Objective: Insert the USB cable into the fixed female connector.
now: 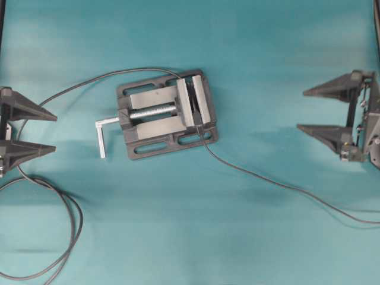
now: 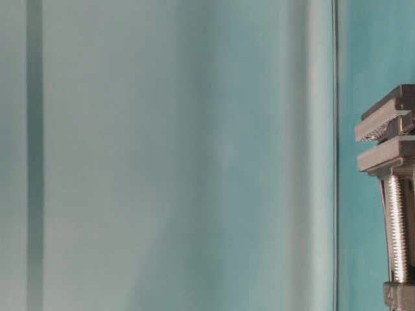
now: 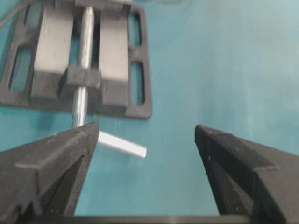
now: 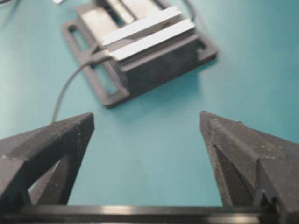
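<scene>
USB cable [image 1: 285,185]: thin, limp, light; lay between vise [image 1: 168,114] and right gripper [image 1: 304,110], trailing off past it. Plug end not discernible. Best taken at the stiff plug body. Both left gripper [image 1: 55,133] and right gripper gaped wide, empty.

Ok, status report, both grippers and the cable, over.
Left gripper open, empty. Right gripper open, empty. USB cable lies loose on the table, trailing from the vise. Nothing in the way.

Both tools [image 1: 50,133] [image 1: 306,110] gape; vise [image 1: 166,114] apparently between.
</scene>
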